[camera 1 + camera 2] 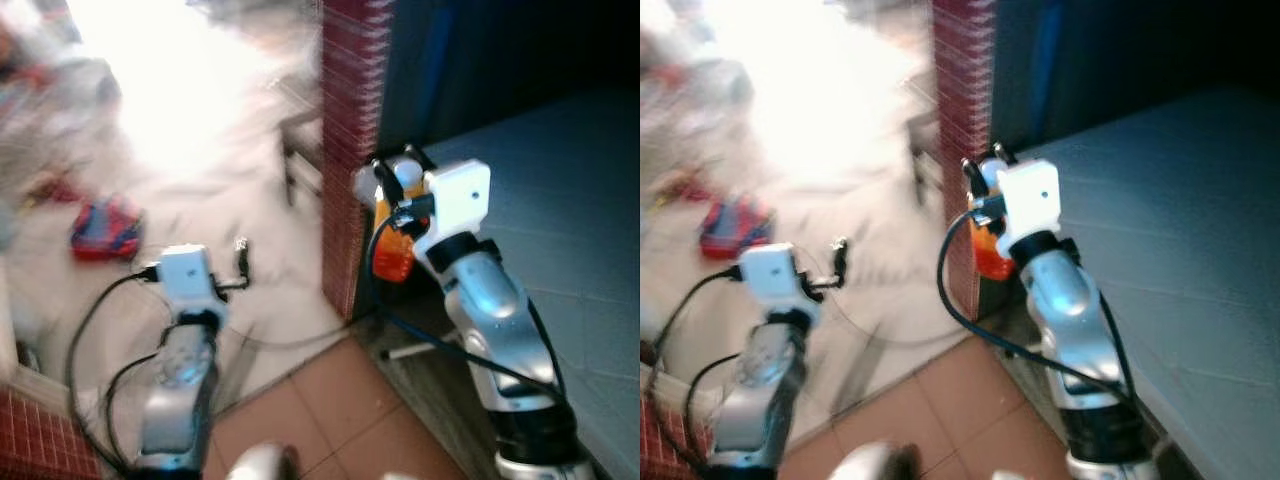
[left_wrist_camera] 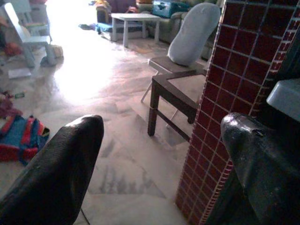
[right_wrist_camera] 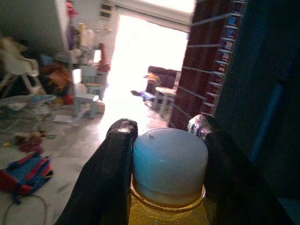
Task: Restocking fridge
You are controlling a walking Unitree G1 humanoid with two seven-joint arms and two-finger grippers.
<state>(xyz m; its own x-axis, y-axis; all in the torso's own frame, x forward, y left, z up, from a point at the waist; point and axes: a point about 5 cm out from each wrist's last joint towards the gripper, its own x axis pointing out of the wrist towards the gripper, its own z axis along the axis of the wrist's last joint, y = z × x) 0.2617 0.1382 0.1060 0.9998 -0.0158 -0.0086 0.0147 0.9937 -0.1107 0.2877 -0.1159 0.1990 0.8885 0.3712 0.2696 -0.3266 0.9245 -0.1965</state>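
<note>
An orange bottle point(image 1: 394, 245) with a white cap point(image 3: 169, 159) hangs in my right gripper point(image 1: 400, 165), which is shut on its neck just below the cap. It is held beside the red tiled pillar point(image 1: 347, 150), at the near corner of the grey counter point(image 1: 560, 200). My left gripper point(image 1: 242, 262) is open and holds nothing; its two black fingers point(image 2: 61, 168) stand wide apart over the pale floor, to the left of the pillar.
A dark wooden chair point(image 2: 171, 89) with a grey cushion stands by the pillar. A red and blue bag point(image 1: 105, 230) lies on the floor at left. Toys, a small chair and a low table point(image 2: 133, 21) sit further back. Terracotta tiles point(image 1: 320, 410) lie underfoot.
</note>
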